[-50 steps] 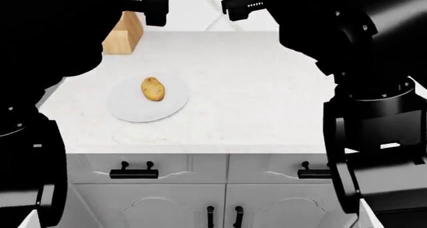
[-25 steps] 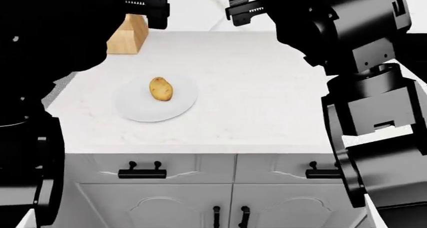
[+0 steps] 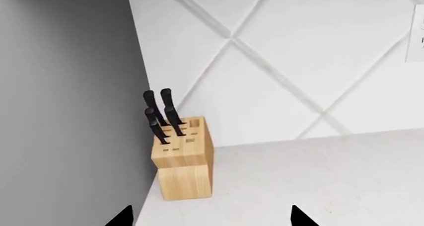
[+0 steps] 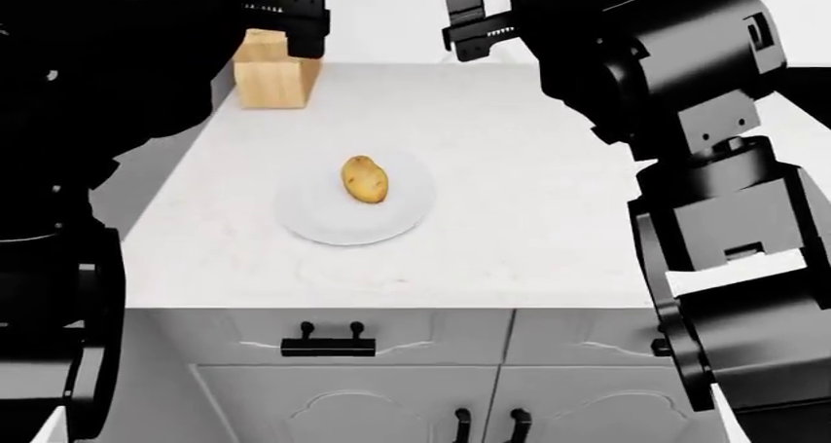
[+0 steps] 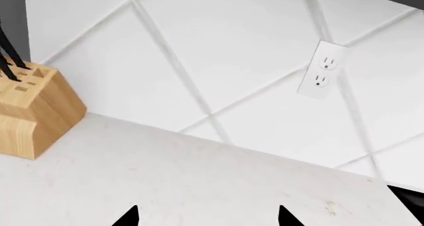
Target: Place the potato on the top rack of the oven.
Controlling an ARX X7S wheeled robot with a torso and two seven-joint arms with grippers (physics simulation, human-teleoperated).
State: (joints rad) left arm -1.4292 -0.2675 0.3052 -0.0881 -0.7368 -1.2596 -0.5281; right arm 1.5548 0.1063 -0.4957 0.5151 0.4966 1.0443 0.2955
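One potato (image 4: 365,179): centre frame, on white plate (image 4: 325,224)
Handling: probably firm, light, rolls; grip across its middle
Both grippers: spread wide, empty

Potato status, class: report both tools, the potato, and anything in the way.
Both tools, left and right, raised over counter's far edge, open, empty. Potato on white plate. Nothing blocking it. Oven not in view.

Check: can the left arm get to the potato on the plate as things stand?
Probably yes. The potato lies uncovered on the plate, with bare counter around. The left gripper hangs raised beside the knife block, holding nothing.
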